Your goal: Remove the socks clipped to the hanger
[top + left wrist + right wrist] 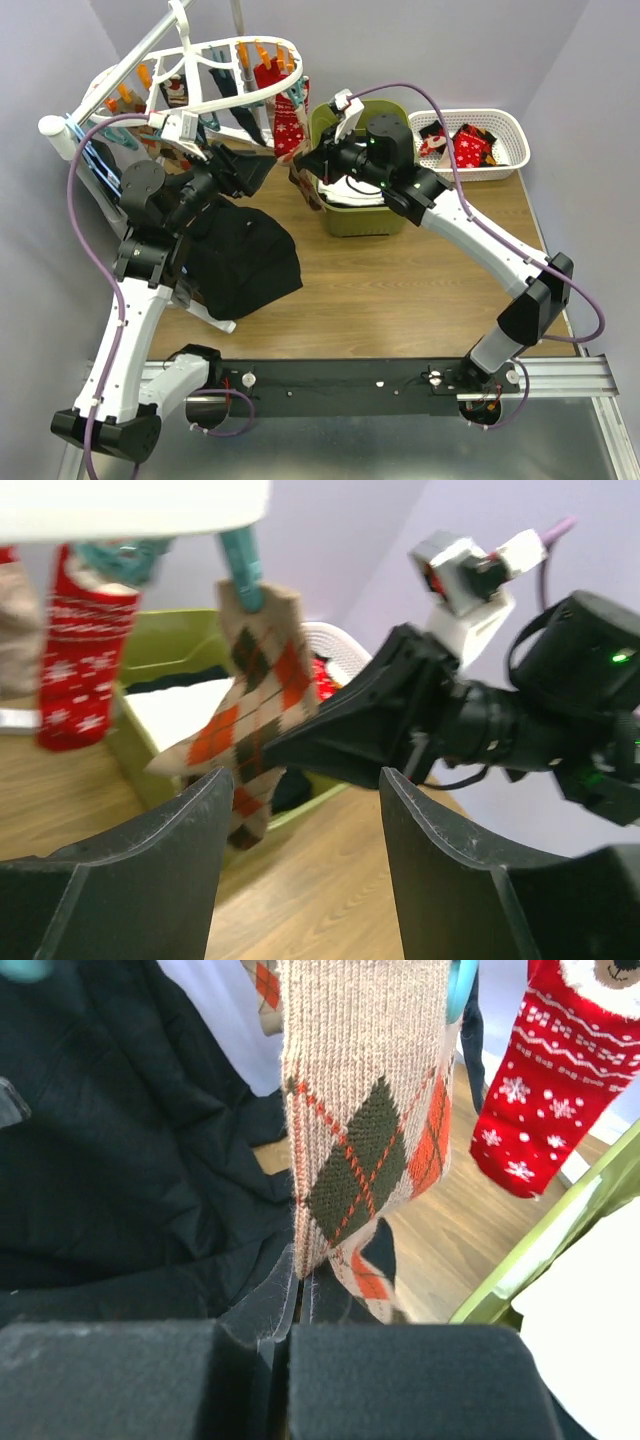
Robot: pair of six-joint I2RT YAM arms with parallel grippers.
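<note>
The white hanger (215, 75) stands at the back left, with orange and teal clips along its frame. A beige sock with orange and dark argyle diamonds (265, 685) hangs from a teal clip (243, 565). My right gripper (305, 1285) is shut on that sock's lower edge and reaches in from the right. My left gripper (305, 815) is open just left of it, with the argyle sock in view between its fingers. A red snowflake sock (85, 650) hangs further left, clipped to the frame (130, 505). Other socks (285, 110) dangle from the hanger.
A green bin (395, 222) holding a folded white cloth sits behind the right gripper. A white mesh basket (510, 125) with socks in it stands at the back right. A large black garment (240, 255) lies under the hanger on the left.
</note>
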